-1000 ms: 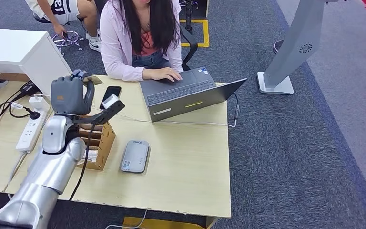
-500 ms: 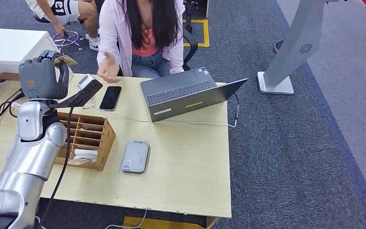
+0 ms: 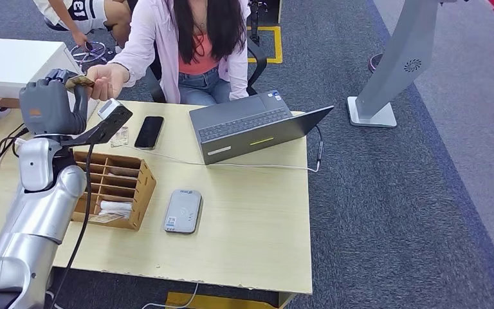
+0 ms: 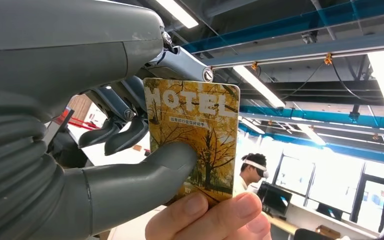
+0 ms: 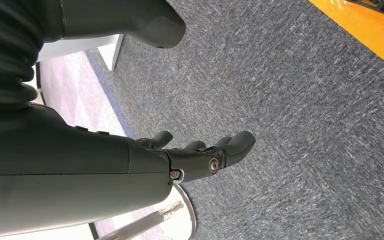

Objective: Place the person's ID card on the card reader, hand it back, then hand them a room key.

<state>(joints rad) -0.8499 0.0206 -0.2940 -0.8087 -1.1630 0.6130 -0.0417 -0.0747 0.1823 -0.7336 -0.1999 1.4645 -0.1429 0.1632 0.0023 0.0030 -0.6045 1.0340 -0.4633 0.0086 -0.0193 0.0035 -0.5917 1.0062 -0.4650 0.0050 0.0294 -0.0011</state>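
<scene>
- Head view: our left hand [image 3: 48, 106] holds the key [image 3: 79, 81] up; a person's hand [image 3: 108, 80] grips its far end.
- Left wrist view: the key reads "HOTEL".
- Right wrist view: our right hand [image 5: 200, 155] hangs empty, fingers apart.

The room key [image 4: 195, 145] is showing as glossy printed plastic, the left hand [image 4: 75, 125] holding it as smooth matt grey plastic (ribbed at the cover). The desk [image 3: 251, 219] is looking like pale wood laminate, the card rack [image 3: 119, 190] plain wood, the floor [image 5: 300, 100] rough carpet.
</scene>
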